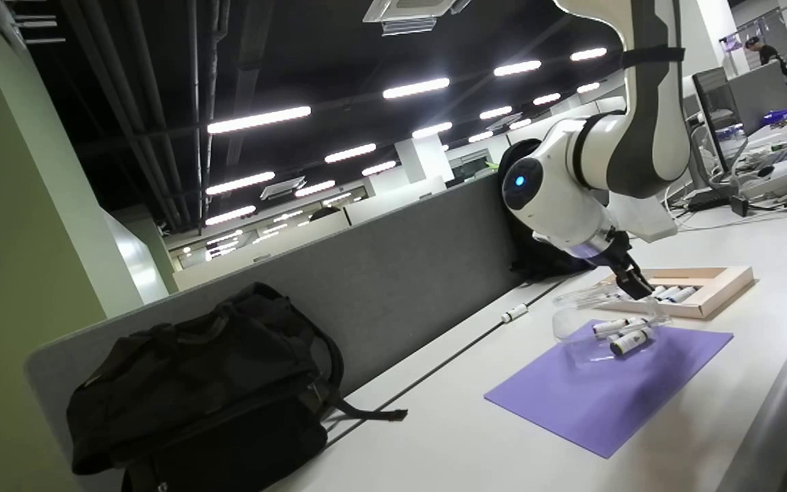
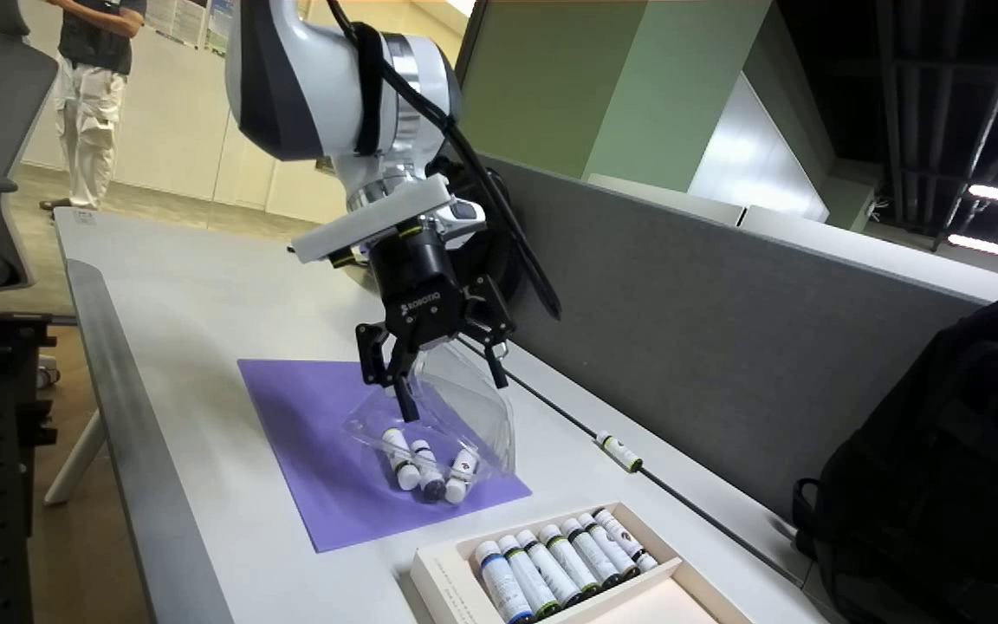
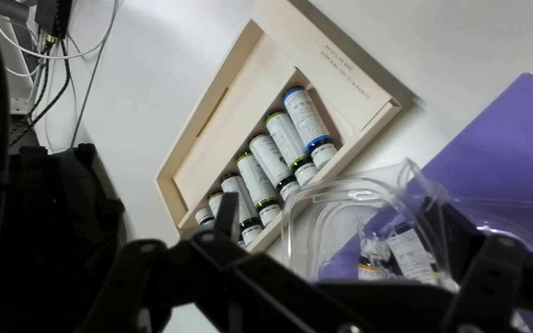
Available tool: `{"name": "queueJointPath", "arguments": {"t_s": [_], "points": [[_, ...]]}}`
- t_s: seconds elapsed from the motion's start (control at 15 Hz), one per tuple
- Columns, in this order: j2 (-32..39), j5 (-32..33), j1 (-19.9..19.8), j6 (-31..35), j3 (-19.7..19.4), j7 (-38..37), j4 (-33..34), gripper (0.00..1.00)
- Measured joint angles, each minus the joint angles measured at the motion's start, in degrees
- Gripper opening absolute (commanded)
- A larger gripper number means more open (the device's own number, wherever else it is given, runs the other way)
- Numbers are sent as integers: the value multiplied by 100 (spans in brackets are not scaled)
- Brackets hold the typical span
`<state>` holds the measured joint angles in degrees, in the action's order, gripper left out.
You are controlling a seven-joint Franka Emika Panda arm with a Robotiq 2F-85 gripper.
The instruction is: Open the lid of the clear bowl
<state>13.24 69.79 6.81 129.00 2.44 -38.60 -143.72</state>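
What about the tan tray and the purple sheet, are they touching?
Apart. In an exterior view, a strip of white desk shows between the tan tray and the purple sheet.

On the counter [image 2: 196,295], tray [image 3: 232,115] beside mat [image 2: 326,468], bottles [image 2: 570,560] in the tray, bowl [image 2: 445,444] on the mat (more bottles [image 2: 398,458] inside), gripper [image 2: 455,399] above bowl

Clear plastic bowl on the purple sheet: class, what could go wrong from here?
The open black jaws, close by, might knock the thin transparent plastic lid. A knock could tip the clear plastic bowl, spilling the white-labelled cylindrical bottles inside. The lid's edges are hard to see, so a grip may miss.
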Motion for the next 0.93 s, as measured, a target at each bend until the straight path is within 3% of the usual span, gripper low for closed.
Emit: {"name": "queueJointPath", "arguments": {"t_s": [0.6,0.93], "points": [[-954,359,-321,-486,-108,-82,-162,100],[-1536,971,-1132,-539,-804,-204,-617,100]]}}
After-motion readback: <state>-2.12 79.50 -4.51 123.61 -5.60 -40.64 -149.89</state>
